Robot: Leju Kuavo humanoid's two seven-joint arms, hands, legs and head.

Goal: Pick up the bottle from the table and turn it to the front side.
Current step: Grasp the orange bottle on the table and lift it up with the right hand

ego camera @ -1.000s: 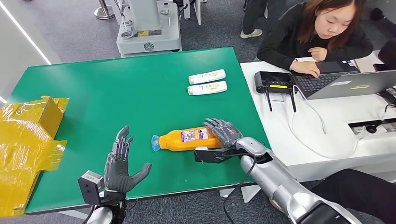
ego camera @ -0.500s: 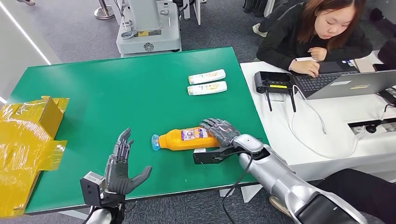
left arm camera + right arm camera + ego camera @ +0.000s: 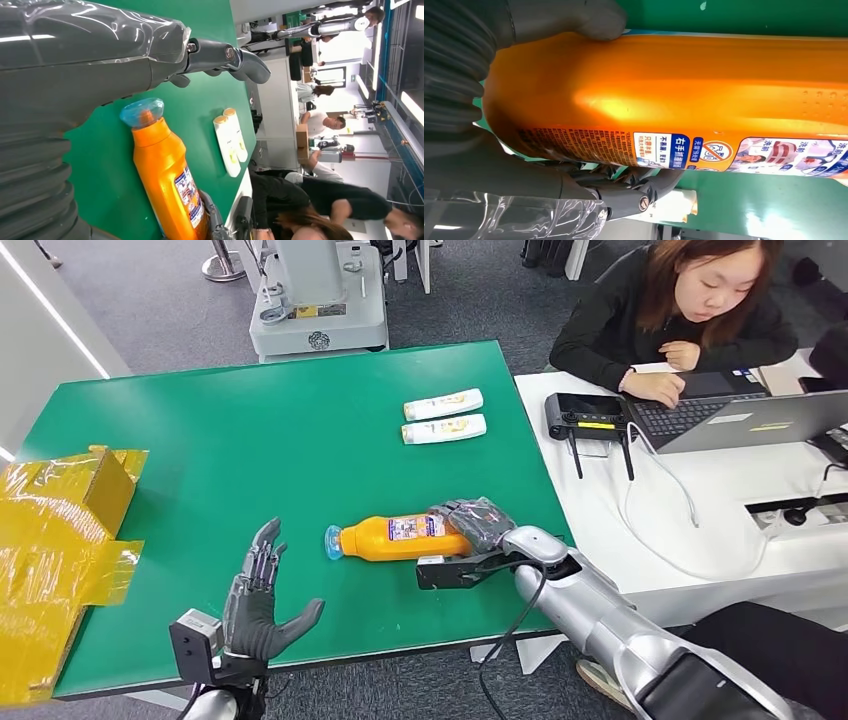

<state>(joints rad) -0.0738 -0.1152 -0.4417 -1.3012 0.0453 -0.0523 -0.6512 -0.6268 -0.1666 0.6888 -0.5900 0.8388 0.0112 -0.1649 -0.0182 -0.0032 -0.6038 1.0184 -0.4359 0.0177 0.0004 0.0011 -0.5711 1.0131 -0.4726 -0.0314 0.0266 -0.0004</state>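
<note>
Bench (image 3: 250, 440): green top, carrying everything below.
Yellow wrapping (image 3: 55, 540): on the bench's left edge.
Bottle (image 3: 400, 538): orange, lying on its side near the front edge, blue cap toward the left hand.
Right hand (image 3: 475, 522): fingers and thumb wrapped around the bottle's base.
Left hand (image 3: 258, 595): holds nothing, fingers spread, beside the cap.
Two white tubes (image 3: 443, 416): side by side, farther back.

Glossy orange plastic bottle (image 3: 400, 538) on matt green table (image 3: 250, 440).
</note>
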